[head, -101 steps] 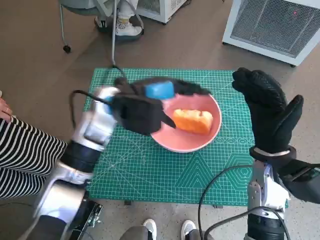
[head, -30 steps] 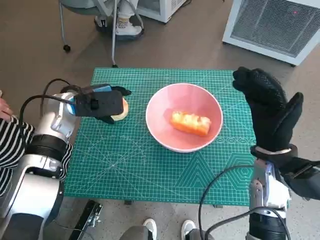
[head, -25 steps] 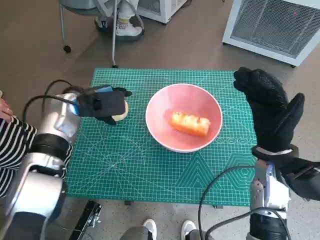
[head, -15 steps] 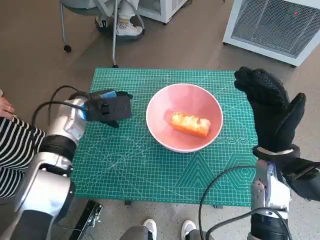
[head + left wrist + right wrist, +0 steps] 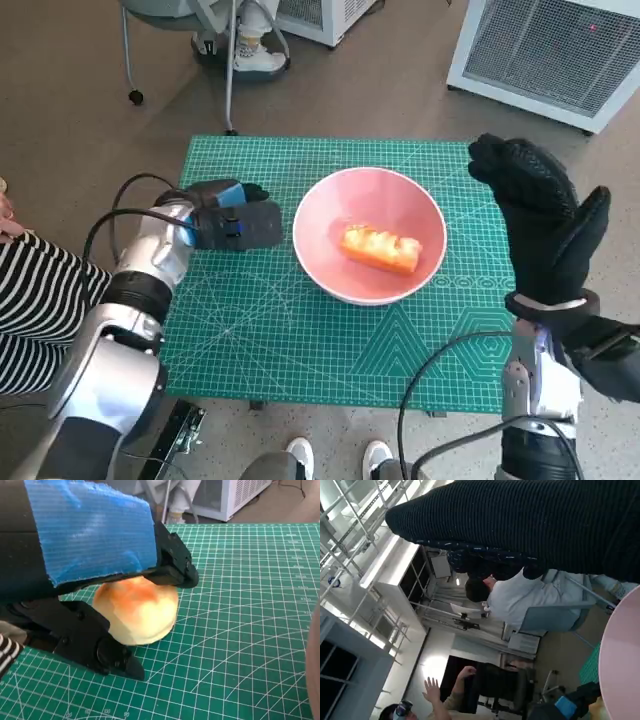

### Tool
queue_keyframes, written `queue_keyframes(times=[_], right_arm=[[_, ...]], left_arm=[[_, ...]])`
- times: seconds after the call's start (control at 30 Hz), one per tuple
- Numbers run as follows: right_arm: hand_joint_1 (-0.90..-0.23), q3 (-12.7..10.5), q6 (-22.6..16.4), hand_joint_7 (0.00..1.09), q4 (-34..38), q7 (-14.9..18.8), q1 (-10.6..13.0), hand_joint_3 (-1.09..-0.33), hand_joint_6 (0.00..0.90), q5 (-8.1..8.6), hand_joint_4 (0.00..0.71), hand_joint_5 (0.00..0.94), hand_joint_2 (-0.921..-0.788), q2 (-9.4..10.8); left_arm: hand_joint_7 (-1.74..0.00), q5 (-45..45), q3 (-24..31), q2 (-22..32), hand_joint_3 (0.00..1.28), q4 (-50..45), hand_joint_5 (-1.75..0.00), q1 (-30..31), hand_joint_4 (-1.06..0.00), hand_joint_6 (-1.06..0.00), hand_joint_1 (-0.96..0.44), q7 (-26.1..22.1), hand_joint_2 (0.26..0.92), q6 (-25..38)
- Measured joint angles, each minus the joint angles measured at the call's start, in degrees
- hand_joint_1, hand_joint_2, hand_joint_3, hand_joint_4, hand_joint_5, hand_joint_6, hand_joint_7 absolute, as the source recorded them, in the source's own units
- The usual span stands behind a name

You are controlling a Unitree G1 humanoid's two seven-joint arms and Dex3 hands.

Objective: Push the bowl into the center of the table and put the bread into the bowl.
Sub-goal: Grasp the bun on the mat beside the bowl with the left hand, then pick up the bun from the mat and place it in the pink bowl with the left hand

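One bun (image 5: 136, 611) is being held between the left hand's (image 5: 237, 222) fingers (image 5: 172, 565), just beside the bowl (image 5: 369, 290), which is sitting mid-table with bread (image 5: 380, 246) inside. Lifting over is being awaited. The right hand (image 5: 545, 222) is being kept raised, spread, empty.

Bare green gridded cutting mat (image 5: 300, 340) lies open along the near edge of the surface. The shallow pink bowl (image 5: 368, 248) occupies the centre, holding an orange oblong loaf piece (image 5: 381, 246). Just beside its rim, the left hand (image 5: 235, 222) covers a round pale bun (image 5: 137, 609). The gloved right hand (image 5: 545, 228) is raised at the far-right edge.
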Motion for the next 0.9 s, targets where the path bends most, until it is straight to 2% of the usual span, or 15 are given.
queue_keyframes(times=[0.03, 0.07, 0.17, 0.33, 0.6, 0.9], right_arm=[[-0.717, -0.02, 0.00, 0.36, -0.12, 0.00, 0.12, -0.774, 0.098, 0.00, 0.166, 0.000, -0.921, -0.01], [-0.718, -0.04, 0.00, 0.36, -0.21, 0.00, 0.20, -0.774, 0.098, 0.00, 0.166, 0.000, -0.921, -0.03], [-0.720, -0.07, -0.01, 0.36, -0.28, -0.01, 0.27, -0.773, 0.097, 0.00, 0.166, 0.000, -0.921, -0.04], [-0.720, -0.09, -0.09, 0.36, -0.28, -0.07, 0.33, -0.773, 0.097, -0.13, 0.166, 0.000, -0.921, -0.04], [-0.715, -0.07, -0.53, 0.36, -0.28, -0.47, 0.34, -0.774, 0.096, -0.29, 0.167, 0.000, -0.921, 0.02], [-0.714, 0.01, -0.62, 0.36, -0.17, -0.63, 0.34, -0.773, 0.096, -0.26, 0.167, 0.000, -0.921, 0.05]], left_arm=[[-0.71, 0.32, -0.32, 0.02, 0.06, 0.03, -0.89, -0.03, -0.71, -0.66, 0.09, 0.24, 0.899, 0.00], [-0.90, 0.79, -0.72, 0.02, 0.07, 0.06, -0.98, -0.08, -0.71, -0.62, 0.06, 0.56, 0.907, -0.01], [-1.09, 1.48, -1.34, 0.02, 0.07, 0.21, -1.09, -0.15, -0.73, -0.59, 0.02, 1.09, 0.915, -0.09], [-1.14, 1.85, -1.82, 0.07, 0.05, 0.59, -1.12, -0.16, -0.75, -0.60, 0.00, 2.15, 0.919, -0.25], [-1.11, 1.48, -1.40, 0.51, 0.05, 0.61, -1.16, -0.36, -0.75, -0.61, 0.00, 2.91, 0.920, -1.21], [-1.14, -1.48, 2.14, 2.32, 0.05, -1.89, -1.12, -0.56, -0.76, -0.61, 0.00, 2.81, 0.920, -2.86]])
